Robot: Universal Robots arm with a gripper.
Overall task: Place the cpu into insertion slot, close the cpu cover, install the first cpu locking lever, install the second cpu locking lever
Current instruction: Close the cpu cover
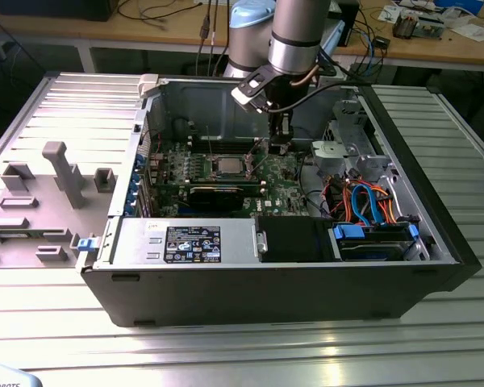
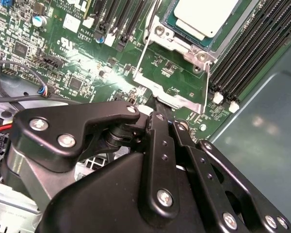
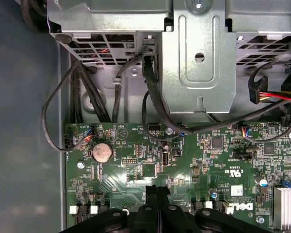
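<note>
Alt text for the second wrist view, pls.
The black gripper, fingers together, points its tip at the outer edge of the cpu cover, a silvery frame swung open off the socket, with the green motherboard showing through its opening. Beyond it the cpu sits in the socket, uncovered.

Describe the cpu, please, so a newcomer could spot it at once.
Inside the open computer case lies a green motherboard. The cpu sits near its middle: a small flat square, its plain silver-grey top unlike the long black card alongside.
</note>
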